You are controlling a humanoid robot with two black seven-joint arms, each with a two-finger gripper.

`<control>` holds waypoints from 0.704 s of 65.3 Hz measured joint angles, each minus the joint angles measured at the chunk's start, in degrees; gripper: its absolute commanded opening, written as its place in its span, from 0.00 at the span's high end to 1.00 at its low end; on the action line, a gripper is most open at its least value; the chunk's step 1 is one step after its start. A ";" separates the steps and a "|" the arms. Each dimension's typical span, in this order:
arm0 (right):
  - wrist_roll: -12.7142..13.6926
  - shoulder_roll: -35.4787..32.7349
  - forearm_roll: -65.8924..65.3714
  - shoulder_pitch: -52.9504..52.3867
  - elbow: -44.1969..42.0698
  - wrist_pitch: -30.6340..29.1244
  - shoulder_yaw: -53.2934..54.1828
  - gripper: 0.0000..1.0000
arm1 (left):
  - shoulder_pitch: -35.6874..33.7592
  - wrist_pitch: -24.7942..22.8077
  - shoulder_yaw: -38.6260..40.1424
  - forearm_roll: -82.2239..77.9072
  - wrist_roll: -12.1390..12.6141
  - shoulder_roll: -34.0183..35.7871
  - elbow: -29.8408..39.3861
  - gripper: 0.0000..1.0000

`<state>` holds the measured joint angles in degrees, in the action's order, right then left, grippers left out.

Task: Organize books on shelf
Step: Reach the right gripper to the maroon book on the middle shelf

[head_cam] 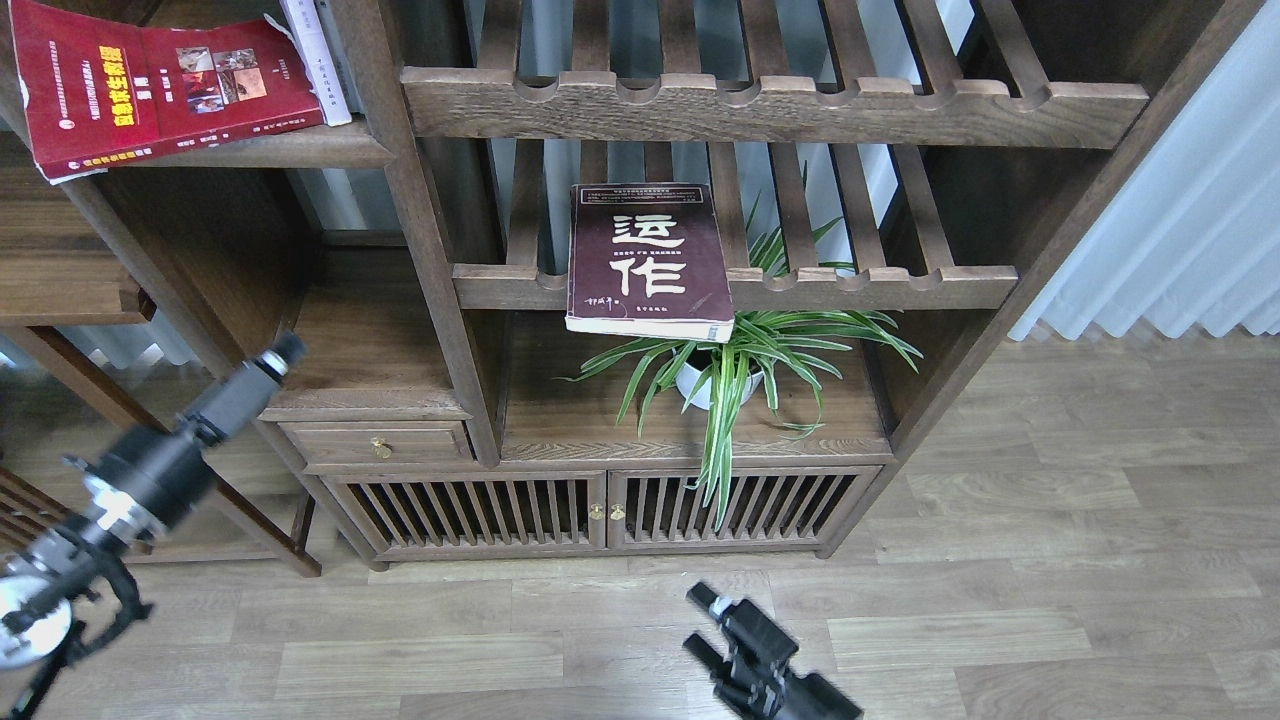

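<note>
The dark maroon book [648, 258] with big white characters lies flat on the middle slatted rack, its front overhanging the notched rail. The bright red book [160, 85] lies on the solid dark-brown shelf [300, 148] at the top left, sticking out past its front edge. The pale white-lavender book [318, 60] stands upright just to the right of it. My left gripper [275, 358] is low at the left, in front of the drawer unit, seen dark and blurred, holding nothing. My right gripper [700, 622] is at the bottom centre over the floor, open and empty.
A potted spider plant [745, 365] stands under the maroon book. Another slatted rack [770, 105] is above. A small drawer [378, 442] and slatted cabinet doors [600, 510] are below. A white curtain [1190, 230] hangs at the right.
</note>
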<state>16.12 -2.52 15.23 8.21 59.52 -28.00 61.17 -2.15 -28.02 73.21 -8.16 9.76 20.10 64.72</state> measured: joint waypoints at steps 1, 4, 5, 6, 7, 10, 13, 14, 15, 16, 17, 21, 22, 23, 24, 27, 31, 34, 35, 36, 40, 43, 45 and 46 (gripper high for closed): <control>-0.05 -0.06 -0.02 -0.68 0.01 0.00 -0.06 0.01 | 0.58 0.00 -0.01 0.01 0.00 0.06 -0.55 0.00; -0.11 -0.08 -0.22 -2.32 0.01 0.00 -0.44 0.01 | 1.85 0.00 0.22 0.14 0.00 0.23 -1.92 0.00; -0.11 -0.03 -0.31 -2.86 0.01 0.00 -0.61 0.01 | 2.43 0.00 0.43 0.21 0.00 0.29 -2.64 0.00; -0.11 0.07 -0.42 -3.39 0.01 0.00 -0.79 0.01 | 2.70 0.00 0.55 0.24 0.00 0.33 -3.02 0.00; -0.11 0.22 -0.57 -3.91 0.01 0.00 -0.98 0.01 | 3.10 0.00 0.73 0.30 0.00 0.40 -3.62 0.00; -0.16 1.00 -1.14 -5.45 0.01 0.00 -1.63 0.01 | 4.13 0.00 1.44 0.50 0.00 0.61 -5.48 0.00; -0.21 1.72 -1.83 -6.87 0.01 0.00 -2.32 0.01 | 4.90 0.00 2.36 0.70 0.00 0.87 -7.19 0.00; -0.22 1.98 -2.19 -7.50 0.00 0.00 -2.62 0.01 | 5.10 0.00 2.69 0.77 0.00 0.95 -7.68 0.00; -0.22 2.08 -2.37 -7.86 -0.01 0.00 -2.77 0.01 | 5.31 0.00 3.05 0.86 -0.01 1.01 -8.17 0.00; -0.23 2.20 -2.63 -8.42 -0.05 0.04 -2.96 0.01 | 5.45 0.00 3.30 0.93 -0.02 1.04 -8.50 0.00; -0.26 2.28 -2.90 -9.05 -0.08 0.25 -3.11 0.01 | 5.67 0.00 3.68 1.05 -0.03 1.07 -9.01 0.00; -0.47 2.45 -3.66 -11.63 -0.25 2.06 -3.42 0.01 | 6.21 0.00 4.99 1.62 -0.03 1.16 -10.60 0.00; -0.57 2.48 -3.79 -12.39 -0.35 2.83 -3.45 0.01 | 6.29 0.00 5.29 1.82 -0.03 1.19 -10.93 0.00; -0.70 2.50 -3.91 -13.17 -0.47 3.73 -3.47 0.01 | 6.36 0.00 5.58 2.03 -0.03 1.21 -11.22 0.00; -0.89 2.51 -3.98 -13.98 -0.62 4.75 -3.50 0.01 | 6.42 0.00 5.81 2.23 -0.03 1.25 -11.49 0.00; -1.74 2.50 -4.09 -16.39 -1.18 7.92 -3.71 0.01 | 6.55 0.00 6.38 2.81 -0.03 1.45 -12.01 0.00; -3.81 2.52 -4.10 -20.29 -2.67 13.04 -4.78 0.01 | 6.59 0.00 6.86 3.36 -0.03 1.95 -12.28 0.00; -5.93 2.54 -4.02 -23.13 -4.58 16.60 -5.92 0.01 | 6.61 0.00 7.14 3.69 -0.03 2.41 -12.36 0.00; -6.41 2.54 -3.98 -23.71 -5.08 17.30 -6.15 0.01 | 6.61 0.00 7.22 3.79 -0.03 2.52 -12.37 0.00; -7.13 2.54 -3.90 -24.56 -5.89 18.23 -6.44 0.01 | 6.62 0.00 7.26 3.86 -0.03 2.59 -12.38 0.00; -9.49 2.53 -3.29 -27.79 -9.30 20.70 -7.22 0.01 | 6.64 0.00 7.37 4.23 -0.04 2.86 -12.46 0.00; -10.99 2.53 -1.86 -31.43 -12.36 21.74 -7.53 0.01 | 6.64 0.01 7.44 4.69 -0.06 3.05 -12.49 0.00; -11.18 2.52 -1.00 -32.59 -12.95 21.95 -7.60 0.02 | 6.64 0.01 7.45 4.77 -0.07 3.08 -12.50 0.00; -11.23 2.52 -0.53 -33.11 -13.15 22.04 -7.65 0.02 | 6.64 0.01 7.45 4.80 -0.07 3.10 -12.51 0.00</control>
<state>4.89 0.00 14.70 -24.90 46.37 -5.96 53.52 4.49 -28.00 80.66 -3.37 9.69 23.20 52.20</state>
